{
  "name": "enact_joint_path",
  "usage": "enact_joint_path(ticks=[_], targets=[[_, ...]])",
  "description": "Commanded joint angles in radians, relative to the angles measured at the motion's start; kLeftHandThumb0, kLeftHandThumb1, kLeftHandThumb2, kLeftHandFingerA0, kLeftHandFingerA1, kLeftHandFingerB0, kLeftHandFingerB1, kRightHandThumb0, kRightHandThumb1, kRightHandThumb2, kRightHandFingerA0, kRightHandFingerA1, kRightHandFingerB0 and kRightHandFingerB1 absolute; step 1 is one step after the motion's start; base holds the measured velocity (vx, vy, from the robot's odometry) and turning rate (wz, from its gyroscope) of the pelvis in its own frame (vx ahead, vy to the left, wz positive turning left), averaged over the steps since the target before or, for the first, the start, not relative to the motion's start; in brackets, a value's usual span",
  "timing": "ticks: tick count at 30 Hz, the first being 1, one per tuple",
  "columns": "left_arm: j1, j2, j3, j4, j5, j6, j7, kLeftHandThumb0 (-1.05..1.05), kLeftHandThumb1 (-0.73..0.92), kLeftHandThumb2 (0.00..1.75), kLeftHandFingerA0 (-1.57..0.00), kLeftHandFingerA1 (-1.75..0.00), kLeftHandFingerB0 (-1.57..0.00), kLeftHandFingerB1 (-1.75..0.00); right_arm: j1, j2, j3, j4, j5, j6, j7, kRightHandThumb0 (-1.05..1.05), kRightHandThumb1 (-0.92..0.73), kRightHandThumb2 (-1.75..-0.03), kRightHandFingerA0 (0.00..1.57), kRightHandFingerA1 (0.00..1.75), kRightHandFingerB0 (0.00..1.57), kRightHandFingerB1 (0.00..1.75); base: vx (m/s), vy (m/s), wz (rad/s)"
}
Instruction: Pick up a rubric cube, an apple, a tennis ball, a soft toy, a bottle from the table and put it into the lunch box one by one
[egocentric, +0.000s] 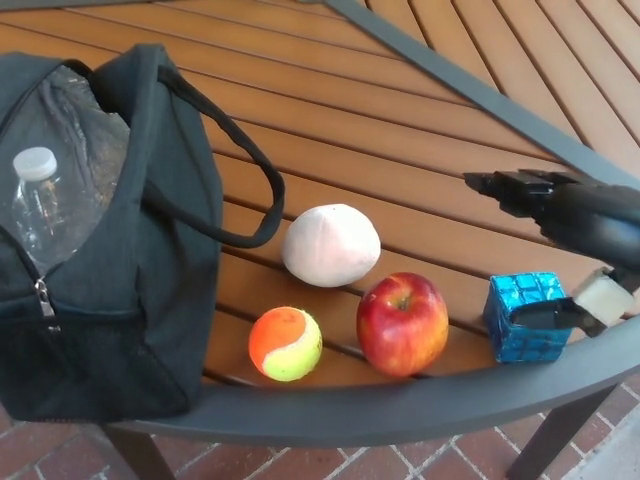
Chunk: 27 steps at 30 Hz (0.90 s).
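Rubik's cube (527, 316), 1 of it, sits at the surface's (400, 130) right edge, below my spread right-hand fingers (535, 190), which grip nothing. Alongside lie 1 apple (402, 323), 1 tennis ball (286, 344) and 1 soft toy (331, 245). 1 bottle (40, 205) stands inside the lunch box (150, 260).
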Motion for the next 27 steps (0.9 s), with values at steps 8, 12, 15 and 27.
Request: enact_joint_path(ticks=[8, 12, 15, 27], targets=[[0.042, 0.005, 0.012, 0.02, -0.005, -0.051, -0.028, -0.07, 0.52, 1.07, -1.04, -1.04, -0.98, -1.0, 0.007, 0.064, 0.1, 0.17, -0.129, -0.033, -0.031, -0.67, -0.55, -0.57, 0.01, 0.34, 0.13, 0.3, 0.0, 0.0, 0.0], [0.039, 0.011, 0.011, 0.02, 0.002, -0.047, -0.024, -0.09, 0.56, 1.0, -1.06, -1.05, -0.99, -1.02, 0.016, 0.059, 0.143, 0.193, -0.143, -0.014, 0.023, -0.66, -0.56, -0.57, 0.0, 0.4, 0.12, 0.31, 0.0, 0.0, 0.0], [0.035, 0.013, 0.009, 0.019, 0.005, -0.04, -0.019, -0.08, 0.61, 0.91, -1.06, -1.05, -0.98, -1.04, 0.02, 0.061, 0.168, 0.199, -0.157, -0.005, 0.043, -0.68, -0.54, -0.57, 0.02, 0.39, 0.12, 0.33, 0.0, 0.0, 0.0], [0.04, 0.013, 0.007, 0.02, 0.008, -0.046, -0.024, -0.11, 0.56, 0.94, -1.07, -1.06, -0.97, -1.04, -0.028, 0.042, 0.33, 0.298, -0.335, 0.044, 0.134, -0.5, -0.61, -0.59, 0.04, 0.42, 0.16, 0.31, 0.0, 0.0, 0.0]])
